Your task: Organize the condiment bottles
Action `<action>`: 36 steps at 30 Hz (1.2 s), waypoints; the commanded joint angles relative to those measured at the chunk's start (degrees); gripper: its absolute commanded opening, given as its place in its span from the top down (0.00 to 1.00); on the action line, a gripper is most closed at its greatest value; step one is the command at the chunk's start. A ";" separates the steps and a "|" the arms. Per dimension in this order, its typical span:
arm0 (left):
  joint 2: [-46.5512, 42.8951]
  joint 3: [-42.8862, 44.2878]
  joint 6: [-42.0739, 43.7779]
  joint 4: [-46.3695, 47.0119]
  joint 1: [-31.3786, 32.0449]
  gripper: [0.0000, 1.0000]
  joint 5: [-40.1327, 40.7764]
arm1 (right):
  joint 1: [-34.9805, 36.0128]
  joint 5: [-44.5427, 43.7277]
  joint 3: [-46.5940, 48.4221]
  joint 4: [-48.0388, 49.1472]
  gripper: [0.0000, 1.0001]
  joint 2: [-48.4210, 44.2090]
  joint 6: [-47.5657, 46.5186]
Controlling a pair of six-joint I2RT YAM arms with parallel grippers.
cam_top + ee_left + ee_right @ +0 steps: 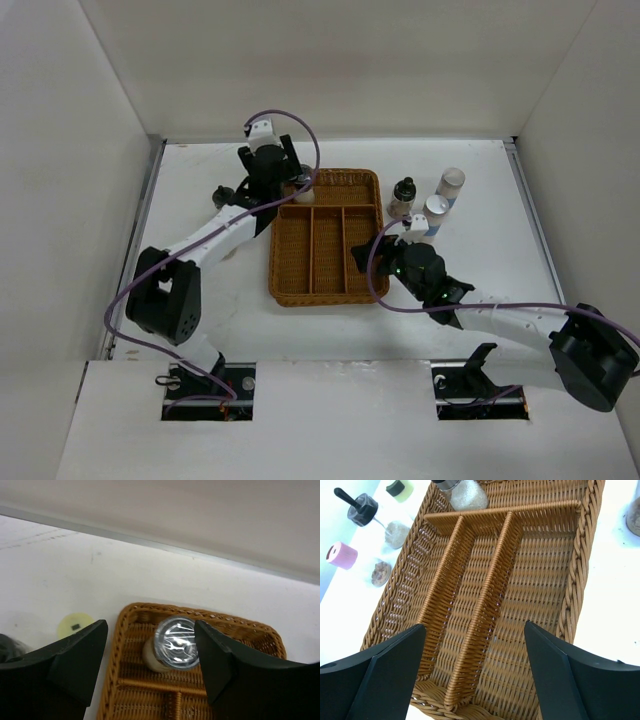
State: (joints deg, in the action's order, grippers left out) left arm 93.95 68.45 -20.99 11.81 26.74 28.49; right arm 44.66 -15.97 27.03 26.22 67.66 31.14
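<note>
The right gripper (474, 627) hangs wide open, empty, over the woven wicker tray's (580, 560) near end. In its far compartment sits a clear glass jar (175, 642) below the left gripper's (150, 625) parted fingers, seemingly ungripped. Next, probably, fetching the round bottles (435, 212) standing by the tray's far right corner.

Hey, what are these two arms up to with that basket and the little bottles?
Two robot arms are sorting condiment bottles into a wicker tray. The left gripper hovers, jaws apart, over one bottle sitting in the tray's far corner. The right gripper hangs open and empty above the tray's long compartments, which hold nothing. A black-capped bottle and two blue-labelled bottles wait on the table right of the tray.
</note>
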 commanded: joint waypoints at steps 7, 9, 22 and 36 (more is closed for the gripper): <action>4.30 0.63 -3.00 -2.40 -6.13 0.45 3.06 | -1.20 1.29 0.39 3.58 0.13 0.72 1.03; 4.92 0.55 -3.18 -2.41 -6.66 0.45 4.11 | -1.12 1.38 0.57 3.23 0.13 0.63 0.86; 10.54 2.13 -0.63 -2.32 -7.71 0.42 7.72 | -1.12 1.64 1.10 3.66 0.13 2.48 0.51; 6.25 1.26 -1.24 -0.83 -7.81 0.67 4.82 | -1.12 1.81 0.92 4.81 0.13 2.74 0.50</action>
State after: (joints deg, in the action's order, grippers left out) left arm 107.79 70.02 -22.33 7.22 17.82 33.19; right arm 43.83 -14.68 27.03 27.51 70.13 31.53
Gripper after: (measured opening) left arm 0.476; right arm 0.872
